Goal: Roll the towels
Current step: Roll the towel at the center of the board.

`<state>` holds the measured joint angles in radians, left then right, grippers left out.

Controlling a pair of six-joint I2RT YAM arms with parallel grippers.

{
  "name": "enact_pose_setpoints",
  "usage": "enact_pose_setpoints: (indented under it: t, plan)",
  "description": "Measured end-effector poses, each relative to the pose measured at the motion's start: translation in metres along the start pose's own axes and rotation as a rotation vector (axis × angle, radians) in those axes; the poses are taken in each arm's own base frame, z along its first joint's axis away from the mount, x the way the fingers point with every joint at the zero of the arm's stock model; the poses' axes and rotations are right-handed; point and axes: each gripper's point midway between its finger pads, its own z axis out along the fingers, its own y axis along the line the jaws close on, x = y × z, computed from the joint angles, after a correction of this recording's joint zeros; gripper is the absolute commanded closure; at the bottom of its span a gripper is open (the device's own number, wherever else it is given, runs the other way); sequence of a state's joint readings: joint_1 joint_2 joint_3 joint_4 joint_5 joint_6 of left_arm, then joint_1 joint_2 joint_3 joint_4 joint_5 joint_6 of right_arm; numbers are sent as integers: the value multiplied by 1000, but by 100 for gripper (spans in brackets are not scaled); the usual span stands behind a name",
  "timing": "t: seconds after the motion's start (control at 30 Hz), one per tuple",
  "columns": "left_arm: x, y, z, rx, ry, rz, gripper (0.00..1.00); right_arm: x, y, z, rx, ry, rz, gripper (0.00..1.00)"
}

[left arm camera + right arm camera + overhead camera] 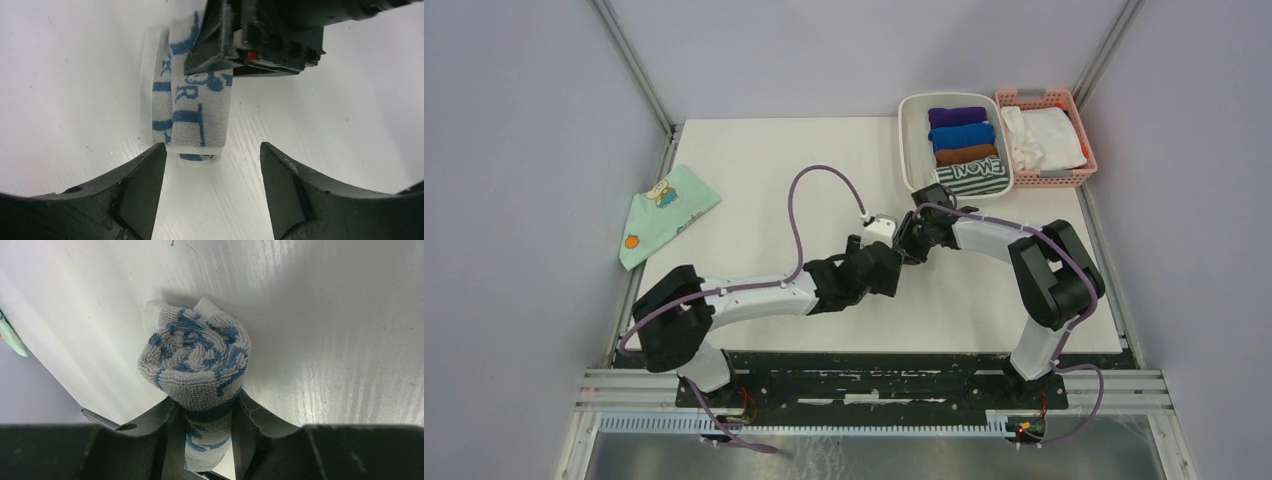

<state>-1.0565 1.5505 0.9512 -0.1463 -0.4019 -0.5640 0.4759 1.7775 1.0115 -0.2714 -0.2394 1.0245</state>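
Mint-green cloth (664,212) with a cartoon print lay at the table's (754,170) left edge. Toward the middle, your left gripper (212,146) stood with its jaws apart and nothing clamped between them, its tips at the near end of the blue-grey towel (192,110). Whether the left tip touched the cloth you could not tell. That towel lay rolled on the bare table near the centre, its white band with blue lettering facing up. Your right gripper (206,407) was closed on the roll, whose spiral end showed beyond its fingers. From above, the two grippers met nose to nose and hid the towel. Right of them, at the far edge, a white bin (908,150) held purple, blue and brown rolls (962,137), with the striped towel (976,178) rolled at its near end. A pink basket (1034,98) holding white cloth (1039,138) stood just beside the bin.
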Motion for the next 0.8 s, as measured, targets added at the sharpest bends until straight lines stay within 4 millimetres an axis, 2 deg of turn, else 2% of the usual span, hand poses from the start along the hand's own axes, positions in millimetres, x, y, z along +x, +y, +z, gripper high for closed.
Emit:
enact_pose_setpoints:
  t: [0.07, 0.17, 0.5, 0.57, 0.67, 0.73, 0.8]
  plan:
    - [-3, -7, -2, -49, -42, 74, 25, 0, -1, 0, 6, -1, 1, 60]
    - [-2, -15, 5, -116, -79, 179, 26, 1, -2, 0, 9, 1, 3, 59]
    - [38, -3, 34, -297, -54, 502, 33, 2, -2, 0, 12, 5, 9, 59]
    - [41, -1, 38, -314, -49, 534, 37, 2, -2, 0, 12, 5, 10, 59]
    - [45, 2, 42, -327, -37, 566, 48, 2, -2, 0, 12, 6, 11, 58]
    - [47, 4, 43, -335, -31, 580, 57, 2, -1, 0, 11, 7, 10, 55]
    - [47, 5, 44, -335, -28, 578, 62, 3, -1, -1, 9, 10, 9, 52]
